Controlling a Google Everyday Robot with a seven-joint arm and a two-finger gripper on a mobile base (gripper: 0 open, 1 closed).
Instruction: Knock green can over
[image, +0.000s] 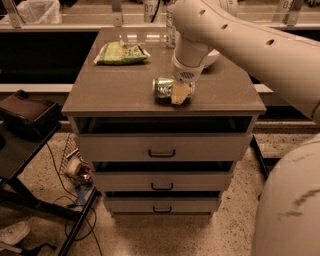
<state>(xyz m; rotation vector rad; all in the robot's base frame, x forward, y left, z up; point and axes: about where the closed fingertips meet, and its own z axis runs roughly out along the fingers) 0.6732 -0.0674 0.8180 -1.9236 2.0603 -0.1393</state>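
The green can (164, 86) lies on its side on the brown cabinet top (120, 90), near the front edge, its silver end facing left. My gripper (180, 91) is right over the can's right half, touching or nearly touching it, with a pale fingertip (179, 94) in front of the can. The white arm reaches down to it from the upper right.
A flat green snack bag (121, 52) lies at the back left of the top. A clear bottle (170, 30) stands at the back, mostly behind the arm. A black stand (25, 120) is left of the cabinet, with cables on the floor.
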